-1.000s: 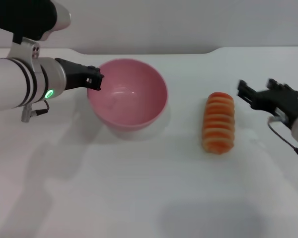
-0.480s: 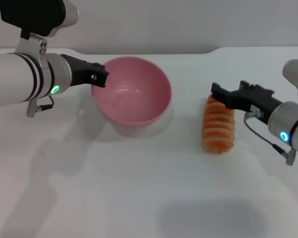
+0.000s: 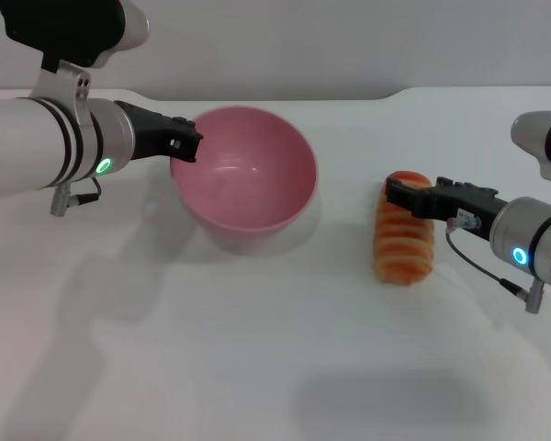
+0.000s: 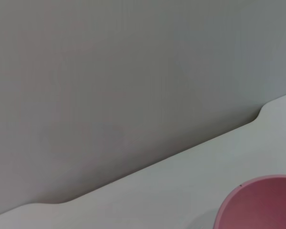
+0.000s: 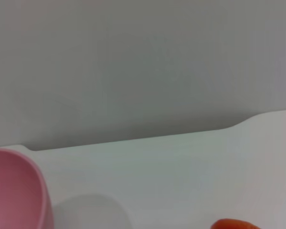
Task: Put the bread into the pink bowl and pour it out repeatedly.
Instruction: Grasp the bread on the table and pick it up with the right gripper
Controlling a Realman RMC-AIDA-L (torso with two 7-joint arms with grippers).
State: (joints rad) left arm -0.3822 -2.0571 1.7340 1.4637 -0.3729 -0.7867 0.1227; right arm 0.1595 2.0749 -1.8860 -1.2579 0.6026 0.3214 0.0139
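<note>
Right gripper [image 3: 397,195] now lowered over ridged orange-brown bread loaf [image 3: 404,246] | finger state unclear | left gripper [image 3: 188,145] gripping glossy pink plastic bowl [image 3: 248,179] rim | bread not yet picked up

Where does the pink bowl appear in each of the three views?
Head view: the pink bowl stands left of centre, beside the left gripper.
Left wrist view: part of its rim shows at the lower right corner.
Right wrist view: its edge shows at the lower left.
Shared landmark: the white table.
</note>
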